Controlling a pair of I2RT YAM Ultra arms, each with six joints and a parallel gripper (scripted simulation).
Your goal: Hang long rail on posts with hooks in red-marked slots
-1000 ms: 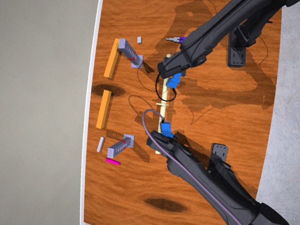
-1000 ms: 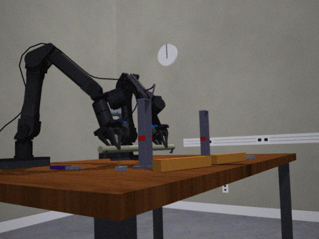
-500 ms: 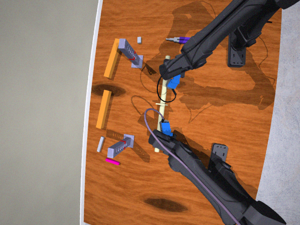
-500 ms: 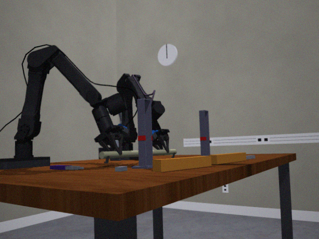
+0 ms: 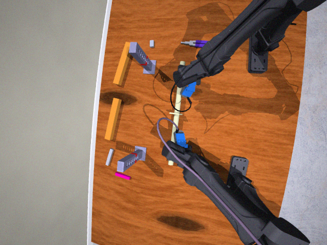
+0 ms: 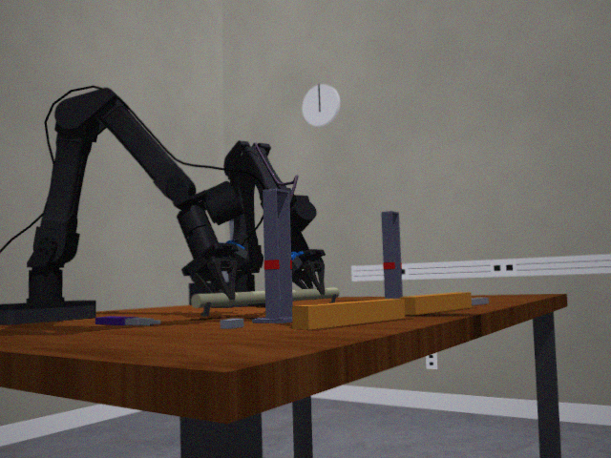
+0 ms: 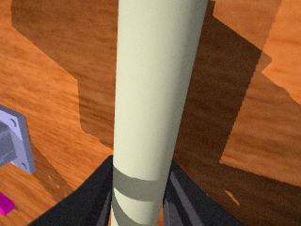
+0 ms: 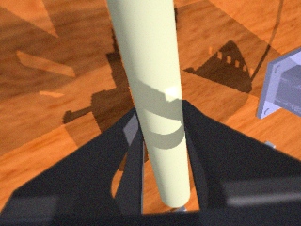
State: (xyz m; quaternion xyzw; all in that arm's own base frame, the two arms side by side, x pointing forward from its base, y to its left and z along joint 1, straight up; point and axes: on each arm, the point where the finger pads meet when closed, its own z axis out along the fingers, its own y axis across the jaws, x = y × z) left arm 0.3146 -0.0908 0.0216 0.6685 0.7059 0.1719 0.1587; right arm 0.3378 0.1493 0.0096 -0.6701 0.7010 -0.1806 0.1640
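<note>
The long cream rail (image 5: 178, 101) (image 6: 256, 297) (image 7: 155, 94) (image 8: 150, 61) is held level, low over the table, with a small hook hanging down at each end. My left gripper (image 5: 172, 148) (image 6: 310, 283) (image 7: 139, 166) is shut on one end of it. My right gripper (image 5: 181, 82) (image 6: 221, 285) (image 8: 161, 111) is shut on the other end. Two grey slotted posts (image 5: 141, 56) (image 5: 130, 158) (image 6: 277, 237) (image 6: 390, 241) stand apart from the rail, toward the table edge. Each has a red mark (image 6: 271, 264) (image 6: 389, 265) partway up.
Two orange bars (image 5: 121, 63) (image 5: 113, 118) (image 6: 345, 313) lie beyond the posts by the edge. A small grey block (image 5: 152, 43), a grey strip (image 5: 109, 156), a magenta block (image 5: 122, 175) (image 7: 5, 204) and a purple tool (image 5: 197, 43) (image 6: 118, 320) lie about. The arm bases (image 5: 257, 62) (image 5: 238, 164) stand at the far side.
</note>
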